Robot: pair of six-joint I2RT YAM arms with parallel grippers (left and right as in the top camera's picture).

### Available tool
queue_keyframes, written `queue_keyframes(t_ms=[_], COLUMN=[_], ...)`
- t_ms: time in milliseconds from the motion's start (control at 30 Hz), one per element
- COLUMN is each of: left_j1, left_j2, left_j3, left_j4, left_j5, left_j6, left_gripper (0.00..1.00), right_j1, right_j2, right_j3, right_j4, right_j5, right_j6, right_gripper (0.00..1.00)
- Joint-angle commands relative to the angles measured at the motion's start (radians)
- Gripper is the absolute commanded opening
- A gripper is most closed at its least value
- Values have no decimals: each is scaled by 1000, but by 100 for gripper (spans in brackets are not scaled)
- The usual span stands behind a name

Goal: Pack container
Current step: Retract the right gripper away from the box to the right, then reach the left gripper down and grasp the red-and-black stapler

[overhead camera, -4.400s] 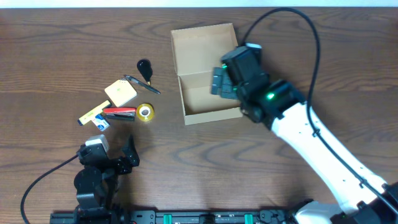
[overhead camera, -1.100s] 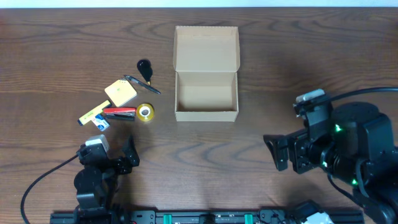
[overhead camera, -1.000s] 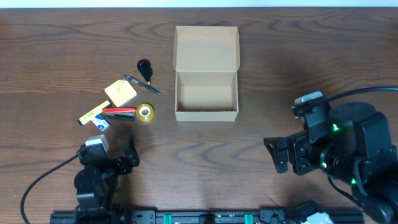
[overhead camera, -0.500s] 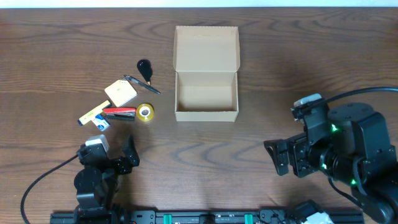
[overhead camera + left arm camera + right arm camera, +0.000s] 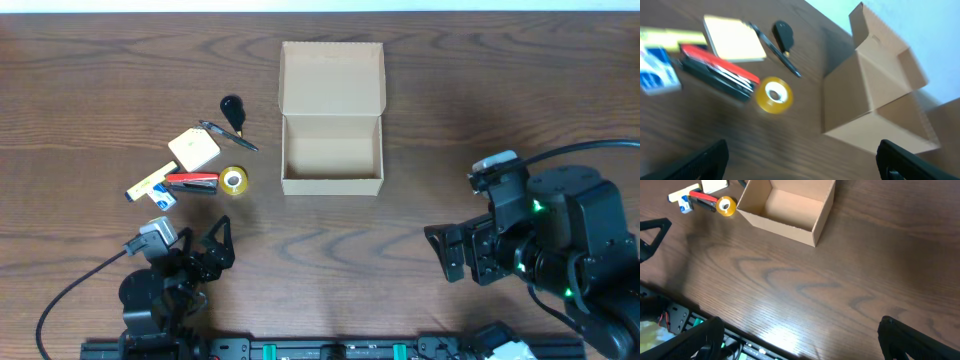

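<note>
Dark wood-grain table (image 5: 90, 60) carries everything. At its near left edge, the left gripper (image 5: 800, 165) has its fingers (image 5: 705, 159) spread wide, nothing between them. At the near right, the right gripper (image 5: 800, 340) also stands with fingers (image 5: 910, 336) fully apart and empty, hovering above bare wood.

Just beyond the left gripper lies a cluster of stationery. Nearest is a small blue-and-white item (image 5: 162, 199). Behind it a red stapler (image 5: 190, 181) lies beside a yellow marker (image 5: 148, 184) on its left and a yellow tape roll (image 5: 234, 181) on its right. Farther back rest a pale yellow notepad (image 5: 192, 147), a black pen (image 5: 228, 135) and a small black object (image 5: 232, 106).

The container (image 5: 332, 184) sits near the table's middle, right of the tape roll and apart from it. It is well apart from both sets of fingers: far and to the right of the left ones, far and to the left of the right ones. It is open and upright, its inside showing only cardboard, with the lid flap (image 5: 332, 76) folded back on the far side.
</note>
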Motion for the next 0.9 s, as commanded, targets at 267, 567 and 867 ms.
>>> queue_keyframes(t_ms=[267,567,867], left_j1=[2,2,2], left_j2=[32,468,975], left_j3=[23,346,744], left_j4=[123,-17,-183], left_j5=[23,-84,-200], left_j6=[-129,98,341], left_gripper=[96,96,96], right_j1=[-7,-7,-7], right_j2=[-1,-1,-1], right_j3=[17,17,17], right_j4=[-2,-2,-2], right_j5=[-7,-7,-7], right_j6=[-11,-11,-11], right_gripper=[99,99,99])
